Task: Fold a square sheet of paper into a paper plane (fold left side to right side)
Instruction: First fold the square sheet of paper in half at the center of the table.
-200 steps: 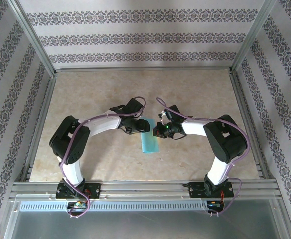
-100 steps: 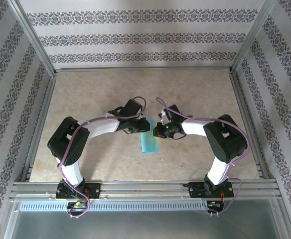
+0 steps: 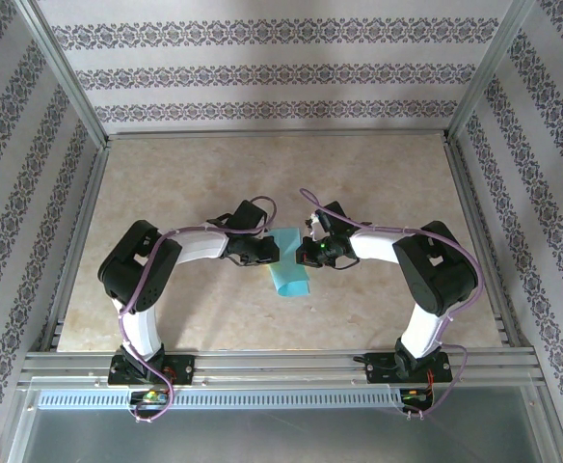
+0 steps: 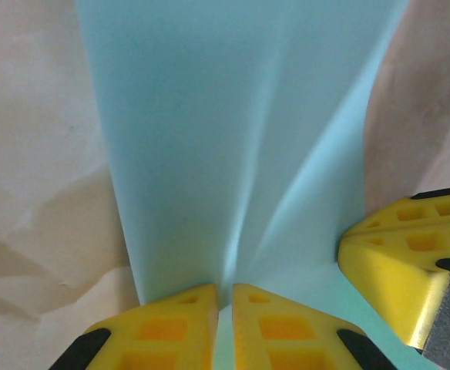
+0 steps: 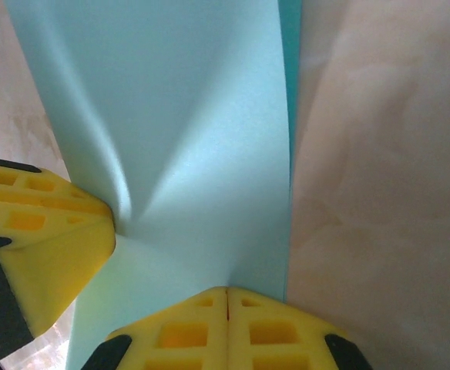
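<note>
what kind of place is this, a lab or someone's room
Most likely a robot test cell, not a home: a metal frame holds patterned wall panels around a beige table, and two robot arms bolted to a rail hold a sheet of paper.

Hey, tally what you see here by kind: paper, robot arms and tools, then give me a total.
Folded cyan paper: 1
Robot arms: 2, left arm and right arm
Tools: 2, left tool and right tool
Total: 5
</note>
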